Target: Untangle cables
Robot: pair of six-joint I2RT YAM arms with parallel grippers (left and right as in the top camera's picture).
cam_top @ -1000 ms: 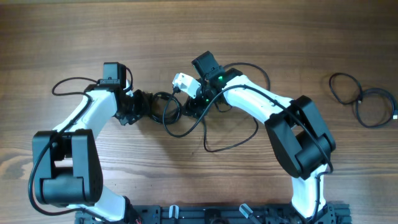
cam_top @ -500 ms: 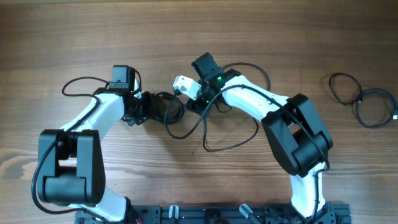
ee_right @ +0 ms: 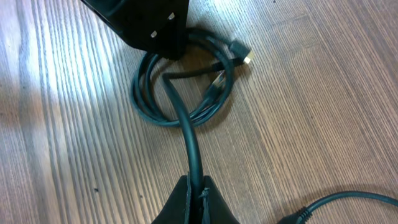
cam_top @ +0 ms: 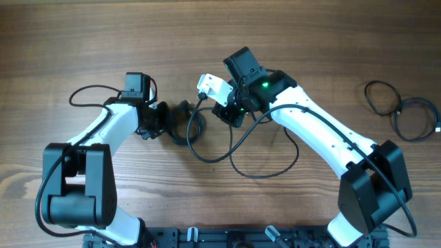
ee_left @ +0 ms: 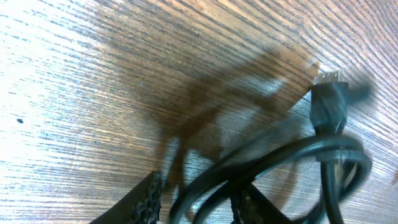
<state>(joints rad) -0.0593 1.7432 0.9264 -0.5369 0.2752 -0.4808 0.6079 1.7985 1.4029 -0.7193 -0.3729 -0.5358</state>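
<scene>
From overhead, the cables (cam_top: 262, 175) lie on the wooden table (cam_top: 83, 41) as a small tight coil (cam_top: 182, 118), with a long slack loop trailing from it toward the robot's base. The left gripper (cam_top: 164, 118) sits hard against the coil's left side. The right gripper (cam_top: 231, 112) hovers just right of the coil, with a cord running between the two. A separate loose bundle (cam_top: 403, 114) lies well to the right of the coil, with neither arm near it. This view does not show how either gripper's fingers stand. In the left wrist view, the textured fingers (ee_left: 146, 199) stand either side of a few cords of the coil and are part open around them, and a plug (ee_left: 329, 102) juts from the coil's far edge. In the right wrist view, the fingers are pressed together on a single strand (ee_right: 188, 137) that runs straight from them into the coil. The left gripper's dark body covers the coil's far-left rim, and small plug ends poke out on the coil's right. The step in hand looks like drawing one strand free while the left side anchors the coil. The next move probably calls for pulling the right gripper away from the coil along the strand's own line. If the crossing cinches instead of loosening, the pull should stop and a plug end be fed back through the loop.
</scene>
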